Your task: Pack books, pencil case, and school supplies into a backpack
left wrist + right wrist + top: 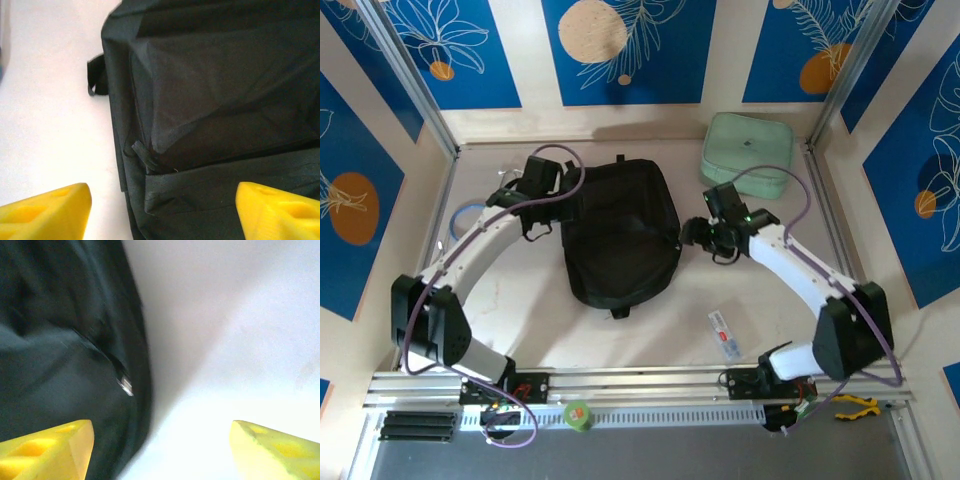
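The black backpack [620, 235] lies flat in the middle of the table [520, 320]. The left gripper [550, 215] is at its left edge, with the yellow fingers [45, 210] wide apart and holding nothing. The right gripper [693, 235] is at the right edge, its fingers [275, 450] also apart. The pencil case [724, 333] lies on the table near the right arm's base. A mint-green pouch [748, 155] lies at the far side.
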Motion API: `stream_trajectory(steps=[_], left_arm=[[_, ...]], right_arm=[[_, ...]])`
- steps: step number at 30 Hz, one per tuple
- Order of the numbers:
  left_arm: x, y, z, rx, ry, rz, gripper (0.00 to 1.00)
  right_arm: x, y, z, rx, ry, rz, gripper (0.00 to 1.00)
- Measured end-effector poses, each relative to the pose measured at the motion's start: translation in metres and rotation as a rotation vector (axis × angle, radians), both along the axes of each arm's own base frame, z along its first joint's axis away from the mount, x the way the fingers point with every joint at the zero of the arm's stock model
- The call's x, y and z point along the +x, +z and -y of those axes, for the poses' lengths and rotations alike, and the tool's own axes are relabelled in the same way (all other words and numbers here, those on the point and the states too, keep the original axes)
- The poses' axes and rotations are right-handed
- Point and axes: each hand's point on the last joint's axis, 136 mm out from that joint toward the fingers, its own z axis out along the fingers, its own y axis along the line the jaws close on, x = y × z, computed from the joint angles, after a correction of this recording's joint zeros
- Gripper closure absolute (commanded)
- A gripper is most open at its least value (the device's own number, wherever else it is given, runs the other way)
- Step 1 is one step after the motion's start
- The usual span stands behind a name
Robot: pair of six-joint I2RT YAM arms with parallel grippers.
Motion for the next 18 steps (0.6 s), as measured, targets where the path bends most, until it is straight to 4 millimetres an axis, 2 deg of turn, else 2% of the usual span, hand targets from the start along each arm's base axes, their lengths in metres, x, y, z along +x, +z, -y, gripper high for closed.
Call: stream_trajectory(steps=[3, 5, 8, 13, 18], left_arm=[[-0.001, 0.004, -0.005, -0.032, 0.017, 0.026, 0.07], [-0.002, 0.001, -0.007, -0.041, 0.025, 0.031, 0.04], [-0.006, -0.007, -0.01, -0.051, 0.031, 0.02, 0.02], [-0.006, -0.008, -0.009, -0.083, 0.019, 0.023, 0.0], [-0.007, 0.001, -0.005, -0.112, 0.002, 0.049, 0.0]], right_arm=[[-0.051, -0.028, 0.014, -0.059, -0.033, -0.136, 0.28], [-0.082, -0.044, 0.021, -0.094, -0.049, -0.215, 0.28], [-0.117, -0.061, 0.028, -0.127, -0.077, -0.296, 0.28], [-0.14, -0.08, 0.028, -0.141, -0.134, -0.364, 0.31], [-0.141, -0.091, 0.018, -0.136, -0.158, -0.388, 0.37]])
